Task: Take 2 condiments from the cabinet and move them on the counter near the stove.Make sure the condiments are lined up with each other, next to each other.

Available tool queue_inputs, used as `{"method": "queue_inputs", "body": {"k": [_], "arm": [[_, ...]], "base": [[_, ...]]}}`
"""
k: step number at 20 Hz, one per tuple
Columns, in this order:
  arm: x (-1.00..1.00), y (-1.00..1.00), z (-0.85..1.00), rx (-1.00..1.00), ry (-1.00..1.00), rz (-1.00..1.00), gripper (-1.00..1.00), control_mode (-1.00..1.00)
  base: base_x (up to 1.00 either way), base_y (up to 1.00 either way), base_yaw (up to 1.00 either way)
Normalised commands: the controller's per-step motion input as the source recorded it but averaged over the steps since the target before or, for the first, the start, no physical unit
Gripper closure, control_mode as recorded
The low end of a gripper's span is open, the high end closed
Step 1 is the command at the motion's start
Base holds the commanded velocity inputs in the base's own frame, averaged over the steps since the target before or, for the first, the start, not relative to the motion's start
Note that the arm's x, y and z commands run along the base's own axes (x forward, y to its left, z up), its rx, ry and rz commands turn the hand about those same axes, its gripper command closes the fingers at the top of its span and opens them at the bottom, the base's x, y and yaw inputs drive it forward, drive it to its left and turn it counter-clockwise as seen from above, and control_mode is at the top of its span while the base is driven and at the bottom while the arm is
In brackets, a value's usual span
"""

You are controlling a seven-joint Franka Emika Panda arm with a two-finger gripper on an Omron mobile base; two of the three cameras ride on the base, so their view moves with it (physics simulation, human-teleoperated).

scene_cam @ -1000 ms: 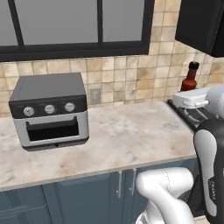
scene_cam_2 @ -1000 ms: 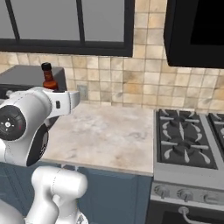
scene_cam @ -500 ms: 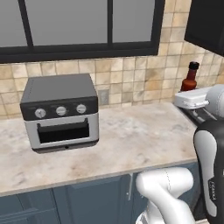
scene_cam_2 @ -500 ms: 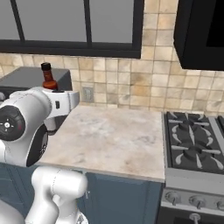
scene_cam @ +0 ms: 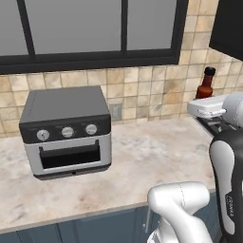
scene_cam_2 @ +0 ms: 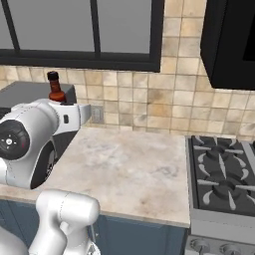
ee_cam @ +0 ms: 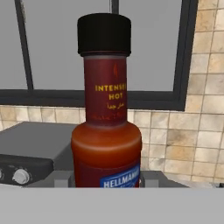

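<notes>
- One hot-sauce bottle (ee_cam: 107,113) was seen upright, carried in the air above the counter (scene_cam_2: 134,169), level with the tiled wall over the counter's back edge.
- The gripper (scene_cam: 205,105) was taken to be pinching the bottle low on its body; the fingertips themselves were hidden, so the hold was judged from the bottle standing upright at the hand with nothing under it.
- In the left base view the bottle's neck and black cap (scene_cam: 209,72) were seen rising just above the hand.
- The bottle was judged rigid and fairly light, with a smooth and possibly slippery wall; being tall and slim, it was judged liable to tip when set down.
- The wide lower body was judged the better place to hold, not the narrow neck.
- Counted: one red bottle; the second condiment was not seen.
- Counted: one toaster oven (scene_cam: 66,130) towards the counter's left end, and one stove (scene_cam_2: 224,174) at its right end.
- The stretch of counter next to the stove was judged the likely set-down place.
</notes>
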Motion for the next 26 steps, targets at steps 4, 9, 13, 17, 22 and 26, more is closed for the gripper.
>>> {"method": "queue_inputs", "body": {"k": [4,9,13,17,22,26], "arm": [[0.00,0.00,0.00,0.00,0.00,0.00,1.00,1.00],[0.00,0.00,0.00,0.00,0.00,0.00,1.00,1.00],[0.00,0.00,0.00,0.00,0.00,0.00,1.00,1.00],[0.00,-0.48,-0.26,0.00,0.00,0.02,1.00,-1.00],[0.00,-1.00,-0.58,0.00,0.05,0.11,1.00,-1.00],[0.00,-0.98,-0.60,0.00,0.07,0.19,1.00,-1.00]], "base": [[0.22,0.01,-0.01],[0.00,0.00,0.00],[0.00,-0.02,0.00],[0.00,-0.24,0.00],[0.00,0.00,0.00],[0.00,0.00,0.00]]}}
